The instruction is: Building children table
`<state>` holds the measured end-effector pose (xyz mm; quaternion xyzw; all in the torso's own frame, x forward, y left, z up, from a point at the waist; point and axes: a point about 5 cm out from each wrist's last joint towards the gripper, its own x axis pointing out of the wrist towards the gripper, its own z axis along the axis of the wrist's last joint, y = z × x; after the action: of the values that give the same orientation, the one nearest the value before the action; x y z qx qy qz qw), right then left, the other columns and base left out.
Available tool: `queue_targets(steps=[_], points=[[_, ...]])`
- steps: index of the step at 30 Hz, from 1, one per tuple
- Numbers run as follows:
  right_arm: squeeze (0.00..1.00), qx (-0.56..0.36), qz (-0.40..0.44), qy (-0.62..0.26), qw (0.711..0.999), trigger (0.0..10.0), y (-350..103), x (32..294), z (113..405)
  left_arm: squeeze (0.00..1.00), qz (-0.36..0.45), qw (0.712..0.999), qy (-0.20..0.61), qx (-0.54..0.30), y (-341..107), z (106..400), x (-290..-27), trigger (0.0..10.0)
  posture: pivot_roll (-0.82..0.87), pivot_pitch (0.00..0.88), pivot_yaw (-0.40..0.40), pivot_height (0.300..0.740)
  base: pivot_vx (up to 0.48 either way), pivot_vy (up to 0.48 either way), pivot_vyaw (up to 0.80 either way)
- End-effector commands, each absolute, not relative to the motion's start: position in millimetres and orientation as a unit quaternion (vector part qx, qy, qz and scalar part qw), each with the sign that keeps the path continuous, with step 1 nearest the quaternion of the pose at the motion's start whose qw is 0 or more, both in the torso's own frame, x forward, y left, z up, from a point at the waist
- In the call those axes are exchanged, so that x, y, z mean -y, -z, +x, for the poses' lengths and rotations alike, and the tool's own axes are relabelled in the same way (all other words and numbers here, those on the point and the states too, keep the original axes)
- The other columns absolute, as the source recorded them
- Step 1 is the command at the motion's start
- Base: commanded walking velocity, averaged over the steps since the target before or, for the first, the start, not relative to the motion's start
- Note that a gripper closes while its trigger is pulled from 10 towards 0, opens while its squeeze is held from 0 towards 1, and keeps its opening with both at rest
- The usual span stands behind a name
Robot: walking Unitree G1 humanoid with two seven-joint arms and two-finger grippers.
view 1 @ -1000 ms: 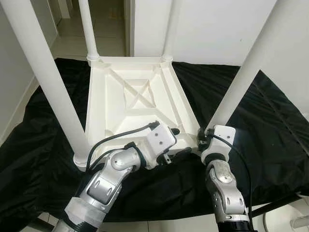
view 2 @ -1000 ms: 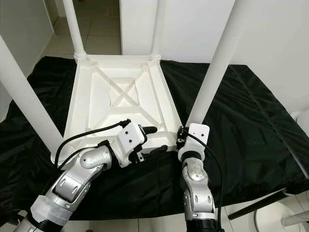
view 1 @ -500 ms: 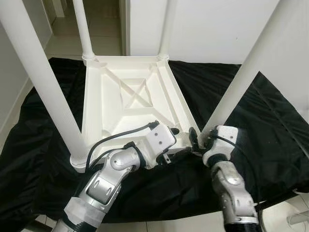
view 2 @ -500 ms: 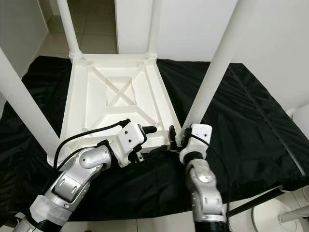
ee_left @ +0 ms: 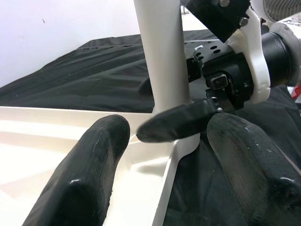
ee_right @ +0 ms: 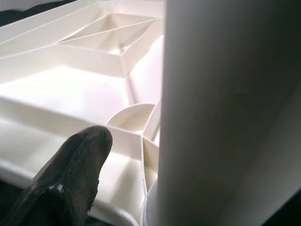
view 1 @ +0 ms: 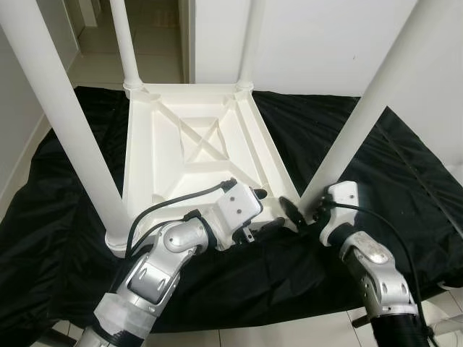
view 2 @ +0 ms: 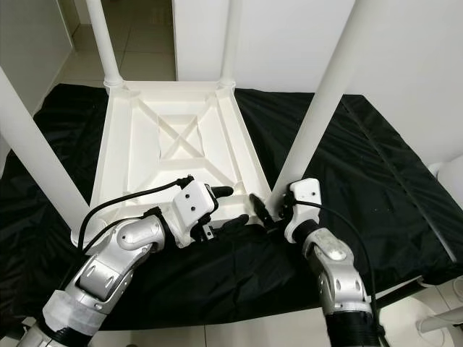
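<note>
A white children's table (view 1: 195, 148) lay upside down in the middle of the frame on a black cloth (view 1: 376, 166) that covered a work table. Its four white legs stood upward, one at each corner. The ribbed underside with a crossed brace faced up.

The left hand (view 1: 262, 211) sat at the near edge of the table, lower centre of the frame. Its two black fingers (ee_left: 99, 155) were spread apart, one above the rim and one below, gripping nothing.

The right hand (view 1: 298, 215) was at the foot of the near right leg (view 1: 362, 123), lower right of centre. One black finger (ee_right: 70, 174) lay along the table's corner just beside the leg. Its fingers were apart around the leg's base, and I cannot tell whether they pressed on it.
</note>
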<state>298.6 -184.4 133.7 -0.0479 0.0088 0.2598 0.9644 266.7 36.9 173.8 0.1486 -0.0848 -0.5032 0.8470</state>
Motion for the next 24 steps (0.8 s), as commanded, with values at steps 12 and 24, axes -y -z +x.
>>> queue_targets(steps=[12,24], points=[[0.00,-0.038,-0.107,-0.379,0.919,2.5,-131.4,179.9,319.9,0.00,0.154,0.849,0.497,0.088,-176.6,267.5,-37.4,10.0,0.00,0.024,-0.100,0.740,0.000,0.000,0.00],[0.00,-0.061,-0.066,-0.386,0.918,1.4,-121.1,183.4,318.8,0.00,0.156,0.854,0.489,0.088,-177.1,267.5,-40.2,10.0,0.01,0.021,-0.103,0.740,0.000,0.000,0.00]])
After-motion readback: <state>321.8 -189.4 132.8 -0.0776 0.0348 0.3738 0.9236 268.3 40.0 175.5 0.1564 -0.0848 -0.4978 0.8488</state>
